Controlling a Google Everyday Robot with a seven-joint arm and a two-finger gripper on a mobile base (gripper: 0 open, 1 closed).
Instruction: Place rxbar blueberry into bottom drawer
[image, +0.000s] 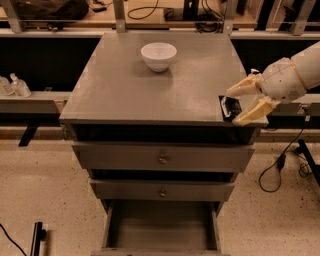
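My gripper (238, 106) hangs over the front right corner of the grey cabinet top (140, 90), its pale fingers (252, 112) shut on the rxbar blueberry (229, 107), a small dark bar with a pale label. The bar is held just above the top's right front edge. The bottom drawer (162, 222) stands pulled open below, a plain grey box with a bare grey floor, to the lower left of the gripper.
A white bowl (158, 55) sits at the back middle of the cabinet top. Two knobbed drawers (162, 158) above the bottom one are closed. Black cables (280, 170) lie on the floor at the right. A shelf runs behind the cabinet.
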